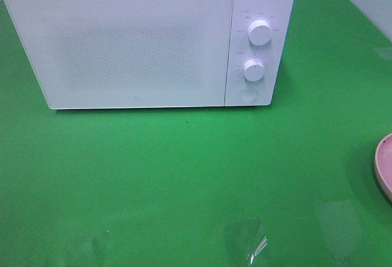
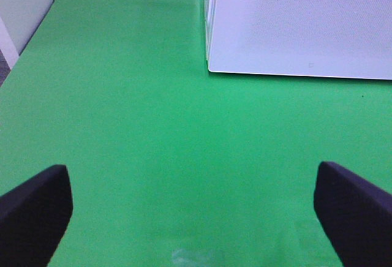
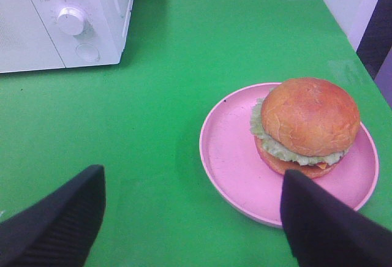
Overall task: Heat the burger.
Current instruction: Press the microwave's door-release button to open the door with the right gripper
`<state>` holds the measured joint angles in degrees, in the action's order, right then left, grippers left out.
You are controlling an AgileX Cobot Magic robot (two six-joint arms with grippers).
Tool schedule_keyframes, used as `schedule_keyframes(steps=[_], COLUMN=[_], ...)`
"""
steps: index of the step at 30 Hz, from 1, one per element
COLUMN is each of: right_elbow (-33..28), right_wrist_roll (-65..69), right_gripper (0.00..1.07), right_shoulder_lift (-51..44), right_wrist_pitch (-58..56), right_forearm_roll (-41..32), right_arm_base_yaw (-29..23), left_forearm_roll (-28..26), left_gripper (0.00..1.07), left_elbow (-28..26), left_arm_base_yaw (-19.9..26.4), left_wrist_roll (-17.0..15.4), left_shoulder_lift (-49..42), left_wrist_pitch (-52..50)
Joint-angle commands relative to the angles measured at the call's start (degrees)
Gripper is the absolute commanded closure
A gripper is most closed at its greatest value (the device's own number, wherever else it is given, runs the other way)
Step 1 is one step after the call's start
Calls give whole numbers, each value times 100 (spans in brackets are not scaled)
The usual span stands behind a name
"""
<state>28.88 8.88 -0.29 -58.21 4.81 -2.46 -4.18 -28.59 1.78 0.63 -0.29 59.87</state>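
The burger (image 3: 308, 126), with a golden-brown bun, green lettuce and a bit of cheese, sits on a pink round plate (image 3: 233, 163) in the right wrist view. My right gripper (image 3: 196, 218) is open, its dark fingers (image 3: 58, 224) spread wide just short of the plate, nothing between them. The plate's edge (image 1: 384, 166) shows at the right border of the exterior high view; the burger is out of that view. My left gripper (image 2: 193, 218) is open over bare green table, facing the white microwave (image 2: 300, 22). The microwave (image 1: 147, 40) stands at the back with its door closed.
The microwave's control panel has two round knobs (image 1: 260, 32) and a round button (image 1: 248, 94) on its right side. The green table (image 1: 184, 175) spreads in front of it. A grey wall edge (image 2: 24, 10) borders the table beyond the left gripper.
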Motion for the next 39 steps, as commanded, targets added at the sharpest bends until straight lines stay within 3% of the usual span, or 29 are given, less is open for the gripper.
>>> schedule_keyframes(steps=[1,21,39], right_elbow=[-11,120,52], right_wrist_roll=[23,11,11], right_gripper=[32,32,32], right_shoulder_lift=[-149,-29,1473], right_wrist_pitch=[69,109,1547], right_forearm_roll=[6,0,6], right_arm_base_yaw=[17,17,17], left_forearm_roll=[0,0,0], left_gripper=[7,7,7], left_elbow=[17,17,17], left_arm_base_yaw=[-34,-34,-34], left_wrist_roll=[-6,-6,-6], left_shoulder_lift=[-115,-115,-115], left_wrist_pitch=[-57,-57,-57])
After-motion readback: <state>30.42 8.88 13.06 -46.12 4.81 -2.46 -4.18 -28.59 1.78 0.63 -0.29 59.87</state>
